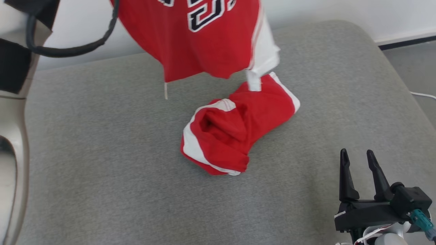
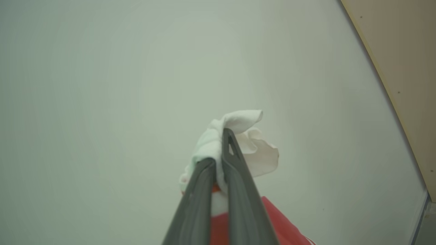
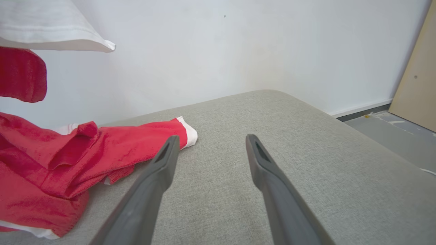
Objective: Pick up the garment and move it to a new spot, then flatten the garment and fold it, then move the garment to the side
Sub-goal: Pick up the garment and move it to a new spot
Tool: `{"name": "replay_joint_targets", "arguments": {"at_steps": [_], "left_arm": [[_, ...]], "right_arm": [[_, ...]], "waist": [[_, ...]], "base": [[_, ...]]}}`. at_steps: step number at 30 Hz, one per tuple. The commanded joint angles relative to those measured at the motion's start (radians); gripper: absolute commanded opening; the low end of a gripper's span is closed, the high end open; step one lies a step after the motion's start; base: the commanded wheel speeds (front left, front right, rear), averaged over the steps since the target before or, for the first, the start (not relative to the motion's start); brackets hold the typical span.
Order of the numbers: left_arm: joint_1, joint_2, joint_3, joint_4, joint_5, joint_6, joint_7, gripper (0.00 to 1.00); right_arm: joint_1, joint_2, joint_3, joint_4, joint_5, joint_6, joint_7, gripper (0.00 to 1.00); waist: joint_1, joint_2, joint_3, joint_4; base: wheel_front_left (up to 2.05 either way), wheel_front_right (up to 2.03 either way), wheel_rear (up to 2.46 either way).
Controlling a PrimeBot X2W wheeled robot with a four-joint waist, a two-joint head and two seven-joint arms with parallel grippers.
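**Red garment (image 1: 204, 44) lifted: pick-up step in hand**

The left gripper (image 2: 218, 146) is clenched on a bunch of the garment's white fabric, seen against the pale wall (image 2: 102, 85) in the left wrist view. In the head view the garment hangs in the air. A separate red and white garment lies crumpled in a heap near the middle of the grey upholstered surface (image 1: 102, 153). The right gripper (image 1: 356, 152) is released, its fingers spread and nothing between them. It sits over the near right corner of the surface, well apart from the cloth.

Step in hand, as judged: pick-up and transfer, not yet complete, since the garment still hangs in the air. The next move calls for travel to the new spot. The free right gripper is available for a second hold before flattening.

Limits of view:
- The head view crops the garment's top and its dark lettering.
- It cannot be told whether the gripped fabric is a sleeve or a hem.
- Folds in the heap conceal how the separate garment is laid out.
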Motion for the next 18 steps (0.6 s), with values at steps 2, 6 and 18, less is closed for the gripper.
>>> {"name": "replay_joint_targets", "arguments": {"at_steps": [2,6,18], "left_arm": [[-0.009,0.012,0.003,0.008,-0.016,0.003,-0.016,0.0],[0.018,0.041,0.024,0.024,-0.039,0.005,-0.038,0.0],[0.139,0.155,0.068,0.015,-0.082,0.032,-0.079,0.0]], "right_arm": [[0.001,0.0,-0.005,-0.013,-0.017,-0.002,0.0,1.0],[-0.004,-0.003,-0.018,-0.048,-0.039,-0.002,0.0,1.0],[0.009,-0.069,-0.034,-0.168,-0.087,-0.002,0.0,1.0]], "waist": [[0.0,-0.0001,0.004,0.063],[0.0,-0.0001,0.012,0.138],[0.0,-0.0001,0.062,0.366]], "base": [[0.0,0.0,0.0],[0.0,0.0,0.0],[0.0,0.0,0.0]]}}
